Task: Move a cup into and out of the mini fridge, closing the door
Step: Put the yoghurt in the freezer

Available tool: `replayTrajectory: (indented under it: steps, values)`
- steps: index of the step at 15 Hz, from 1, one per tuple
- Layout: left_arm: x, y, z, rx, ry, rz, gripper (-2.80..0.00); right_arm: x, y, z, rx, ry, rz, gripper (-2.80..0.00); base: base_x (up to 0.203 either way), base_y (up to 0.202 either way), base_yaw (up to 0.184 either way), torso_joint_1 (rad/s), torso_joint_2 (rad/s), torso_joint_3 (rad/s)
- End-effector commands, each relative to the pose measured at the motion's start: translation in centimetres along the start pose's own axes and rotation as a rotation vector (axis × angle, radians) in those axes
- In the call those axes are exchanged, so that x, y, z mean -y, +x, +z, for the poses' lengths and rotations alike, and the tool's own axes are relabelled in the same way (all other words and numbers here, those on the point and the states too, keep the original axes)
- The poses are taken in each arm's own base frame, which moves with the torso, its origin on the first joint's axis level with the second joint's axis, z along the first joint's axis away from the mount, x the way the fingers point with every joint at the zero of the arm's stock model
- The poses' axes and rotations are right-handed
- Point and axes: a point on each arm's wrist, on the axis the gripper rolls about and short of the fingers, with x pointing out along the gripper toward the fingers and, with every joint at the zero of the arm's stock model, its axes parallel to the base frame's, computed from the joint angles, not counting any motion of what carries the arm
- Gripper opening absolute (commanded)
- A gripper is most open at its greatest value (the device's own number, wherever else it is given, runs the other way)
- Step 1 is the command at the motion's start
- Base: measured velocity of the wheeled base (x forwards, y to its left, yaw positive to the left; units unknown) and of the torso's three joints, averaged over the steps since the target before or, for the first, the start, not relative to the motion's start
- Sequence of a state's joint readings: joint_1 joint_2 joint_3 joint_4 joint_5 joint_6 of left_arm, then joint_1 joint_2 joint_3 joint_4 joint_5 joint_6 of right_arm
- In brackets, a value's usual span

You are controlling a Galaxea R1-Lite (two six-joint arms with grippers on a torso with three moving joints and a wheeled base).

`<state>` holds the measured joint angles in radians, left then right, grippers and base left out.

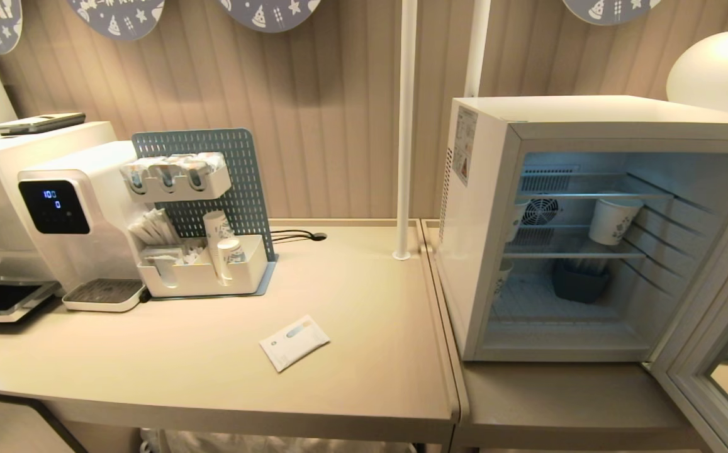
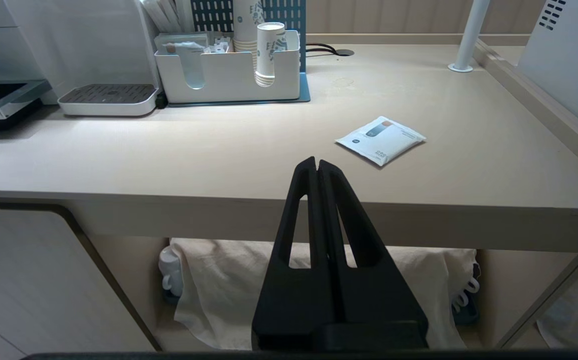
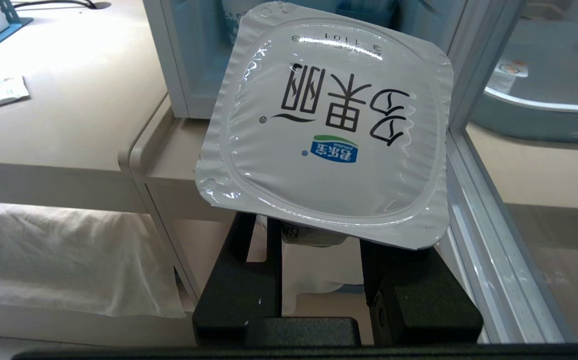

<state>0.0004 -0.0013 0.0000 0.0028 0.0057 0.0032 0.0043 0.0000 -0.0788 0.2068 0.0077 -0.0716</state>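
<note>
Cup in hand, fridge open; placing or removal unclear.
Right gripper (image 3: 318,235) pinches the cup (image 3: 328,125) before the mini fridge (image 1: 483,251); door (image 1: 710,352) unclosed at right; left gripper (image 2: 317,167) pressed together, parked near.

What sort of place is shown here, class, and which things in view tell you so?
Probably a hotel-room or office drinks corner: a water dispenser, an organiser of paper cups and sachets, and a mini fridge with its door open, all on a beige counter.
</note>
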Motion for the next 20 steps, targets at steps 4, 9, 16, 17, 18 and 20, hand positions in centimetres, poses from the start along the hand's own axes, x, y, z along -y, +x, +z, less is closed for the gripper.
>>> replayTrajectory:
  steps: [4, 9, 16, 17, 18, 20]
  values:
    - [0.0, 0.0, 0.0, -0.003, 0.000, 0.001, -2.80, 0.3, -2.0, 4.7, 0.141, 0.043, 0.019, -2.80, 0.000, 0.000, 0.000, 0.000, 0.00, 0.000]
    - [0.0, 0.0, 0.0, -0.003, 0.000, 0.000, -2.80, 0.7, 3.3, 11.1, -0.148, 0.074, 0.068, -2.80, 0.000, 0.000, 0.000, 0.000, 0.00, 0.000]
    - [0.0, 0.0, 0.0, -0.003, -0.002, 0.000, -2.80, -0.5, 17.3, 10.0, -0.474, 0.058, 0.166, -2.80, 0.000, 0.000, 0.000, 0.000, 0.00, 0.000]
    - [0.0, 0.0, 0.0, -0.003, -0.002, 0.001, -2.80, -0.8, 19.1, 8.9, -0.500, 0.056, 0.175, -2.80, 0.000, 0.000, 0.000, 0.000, 0.00, 0.000]
    - [0.0, 0.0, 0.0, -0.003, -0.002, 0.000, -2.80, -1.2, 20.8, 7.8, -0.514, 0.057, 0.179, -2.80, 0.000, 0.000, 0.000, 0.000, 0.00, 0.000]
    - [0.0, 0.0, 0.0, -0.003, -0.002, 0.000, -2.80, -1.7, 23.9, 5.5, -0.529, 0.057, 0.165, -2.80, 0.000, 0.000, 0.000, 0.000, 0.00, 0.000]
